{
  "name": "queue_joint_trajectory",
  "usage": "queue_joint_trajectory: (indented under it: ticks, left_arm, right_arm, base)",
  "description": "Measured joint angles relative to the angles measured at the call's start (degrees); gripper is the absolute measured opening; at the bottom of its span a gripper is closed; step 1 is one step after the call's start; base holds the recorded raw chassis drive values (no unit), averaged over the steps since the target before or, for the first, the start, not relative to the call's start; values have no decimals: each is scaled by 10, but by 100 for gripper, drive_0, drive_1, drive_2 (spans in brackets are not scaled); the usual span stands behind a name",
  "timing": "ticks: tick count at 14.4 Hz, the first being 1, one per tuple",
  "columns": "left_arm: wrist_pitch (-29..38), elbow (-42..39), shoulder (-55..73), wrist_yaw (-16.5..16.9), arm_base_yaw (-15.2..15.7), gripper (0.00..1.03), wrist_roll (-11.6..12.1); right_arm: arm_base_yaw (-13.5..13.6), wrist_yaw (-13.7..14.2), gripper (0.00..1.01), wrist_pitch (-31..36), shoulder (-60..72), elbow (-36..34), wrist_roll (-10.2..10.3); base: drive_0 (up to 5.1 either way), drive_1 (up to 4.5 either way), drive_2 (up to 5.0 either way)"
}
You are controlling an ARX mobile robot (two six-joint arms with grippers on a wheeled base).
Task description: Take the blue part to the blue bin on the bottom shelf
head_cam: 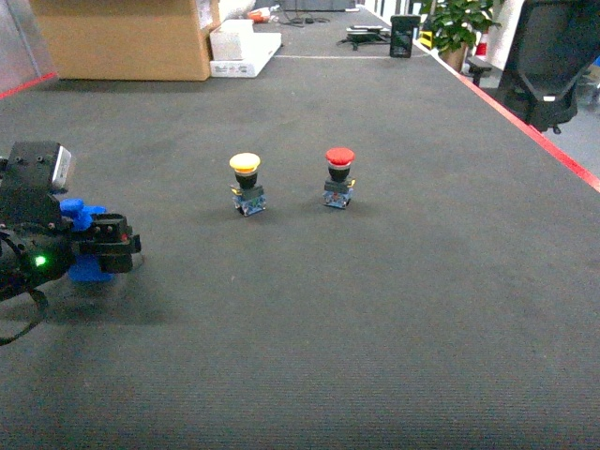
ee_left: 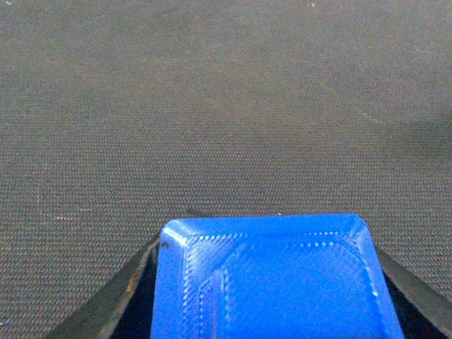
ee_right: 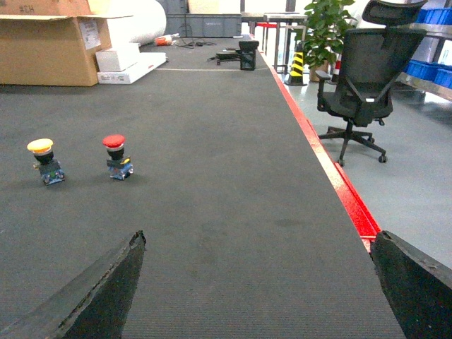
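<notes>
Dark grey woven-textured surface spans everything around my grippers; blue bins on a shelf show at the right edge, behind the office chair.

Black mesh office chair stands well off to the right of my right gripper, past the red edge strip. Not relevant, just a boundary marker.

Left gripper sits low over the surface, fingers pinched on the small bright-blue blocky part. Wrist view shows the part filling the gap between both fingers, black finger edges hugging each side. My read: the grasp is centred and low on the body so it doesn't twist in transit. Can't tell if it is lifted clear of the surface or still resting.

Right gripper is spread wide, nothing between the fingers, parked out of the way.

Yellow-capped push button and red-capped push button stand upright, side by side, ahead and to the right of the left gripper, well apart from it. Distractors; leave them.

Part detail: bright blue, chamfered top edge, fine layered print lines, stepped recessed outline on the top face. Looks rigid, should hold firm.
</notes>
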Motion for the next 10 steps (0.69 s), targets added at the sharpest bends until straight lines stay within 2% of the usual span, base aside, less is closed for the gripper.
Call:
queue_joint_trajectory:
  ticks: [1,2,5,6,7,9,10]
  left_arm:
    - [-2,4,4,0,0,53,0]
    - [-3,6,5,0,-1,46,1]
    - [-4,3,2,-1,-3,44,3]
    - [17,-19,-7,-6,-3,44,8]
    - [42,-54,-26,-18,-6,44,18]
    - [90,-167,-127,-39,-20,44,17]
    - [91,-208,-168,-43,-27,44,16]
  right_arm:
    - [0,0,98,0,0,0,0]
    - [0,0,98,0,0,0,0]
    - [0,0,98,0,0,0,0]
    - [0,0,98,0,0,0,0]
    - [0,0,98,0,0,0,0]
    - [0,0,98,0,0,0,0]
    - [0,0,98,0,0,0,0]
  base:
    - [0,0,0]
    - [0,0,0]
    - [0,0,0]
    - [0,0,0]
    - [0,0,0]
    - [0,0,0]
    - [0,0,0]
